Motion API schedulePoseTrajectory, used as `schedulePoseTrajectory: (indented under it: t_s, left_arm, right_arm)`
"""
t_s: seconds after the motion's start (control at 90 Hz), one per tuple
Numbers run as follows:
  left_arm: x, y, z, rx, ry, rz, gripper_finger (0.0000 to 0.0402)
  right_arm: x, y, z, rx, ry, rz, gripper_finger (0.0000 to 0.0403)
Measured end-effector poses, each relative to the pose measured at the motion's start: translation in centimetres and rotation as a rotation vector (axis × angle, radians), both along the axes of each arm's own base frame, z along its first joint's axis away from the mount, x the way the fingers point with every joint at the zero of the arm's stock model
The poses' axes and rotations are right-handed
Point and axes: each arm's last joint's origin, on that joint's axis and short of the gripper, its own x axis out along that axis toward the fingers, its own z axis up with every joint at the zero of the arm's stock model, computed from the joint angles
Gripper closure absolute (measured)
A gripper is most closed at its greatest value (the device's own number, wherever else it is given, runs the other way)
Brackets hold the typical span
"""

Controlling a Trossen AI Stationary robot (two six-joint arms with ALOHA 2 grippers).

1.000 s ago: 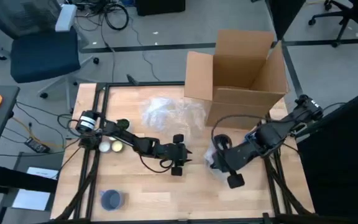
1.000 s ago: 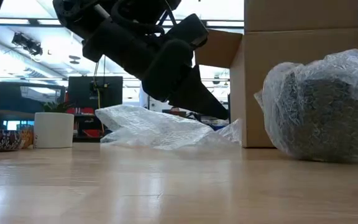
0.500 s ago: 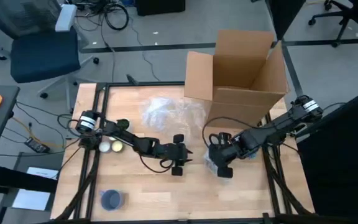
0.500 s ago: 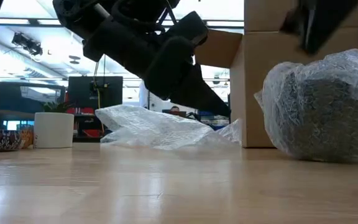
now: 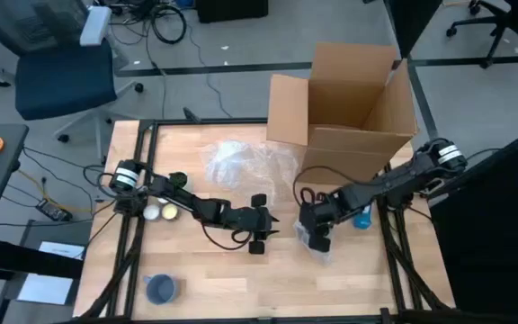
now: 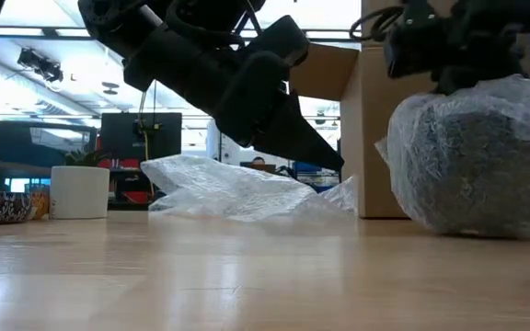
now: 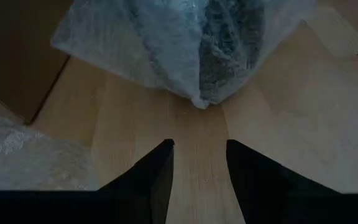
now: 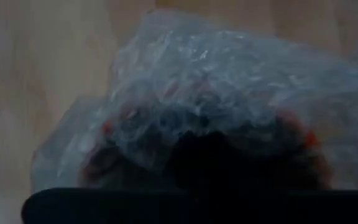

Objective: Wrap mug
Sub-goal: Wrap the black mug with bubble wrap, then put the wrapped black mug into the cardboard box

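Note:
The mug, a dark mass bundled in clear bubble wrap (image 5: 311,238) (image 6: 472,156), rests on the wooden table right of centre. My right gripper (image 5: 317,219) (image 6: 449,41) hovers right over the bundle, which fills the right wrist view (image 8: 216,112). Whether it touches the wrap I cannot tell. My left gripper (image 5: 259,230) (image 7: 199,148) is open, low over the table just left of the bundle, its fingers pointing at it with bare wood between them. The bundle (image 7: 191,43) lies a short way ahead of its fingertips.
An open cardboard box (image 5: 349,99) stands at the far right. A loose sheet of bubble wrap (image 5: 241,162) lies left of it. Two small round containers sit by the left arm, a blue cup (image 5: 160,288) near the front left, a blue object (image 5: 361,216) under the right arm.
My right gripper has swung toward the table's left and come down over the wrapped mug, entering the low view above the bundle. The bundle has stayed in place.

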Motion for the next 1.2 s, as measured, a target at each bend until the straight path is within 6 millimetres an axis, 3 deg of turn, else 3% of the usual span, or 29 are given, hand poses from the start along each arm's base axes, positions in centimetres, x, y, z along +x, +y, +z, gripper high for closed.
schedulePoseTrajectory:
  t_s: [0.289, 0.544, 0.689, 0.922, 1.2]
  left_arm:
    - [0.0, 0.0, 0.0, 0.001, 0.000, -0.001, 0.0270]
    - [0.0, 0.0, 0.0, 0.001, 0.002, -0.001, 0.0270]
    - [0.0, 0.0, 0.0, 0.000, 0.002, 0.000, 0.0270]
    - [0.0, 0.0, 0.0, -0.001, 0.002, 0.001, 0.0270]
    - [0.0, 0.0, 0.0, -0.001, 0.002, 0.001, 0.0270]
  right_arm:
    - [0.4, 0.8, 5.3, -0.033, -0.017, 0.064, 0.0362]
    - [1.3, 3.1, 6.4, 0.080, -0.179, 0.122, 0.0326]
    - [1.1, 3.4, 6.1, 0.102, -0.155, 0.078, 0.0274]
    - [0.1, 3.3, 3.3, -0.028, -0.113, 0.010, 0.0197]
    - [-0.4, 2.7, -0.2, -0.031, -0.106, -0.005, 0.0159]
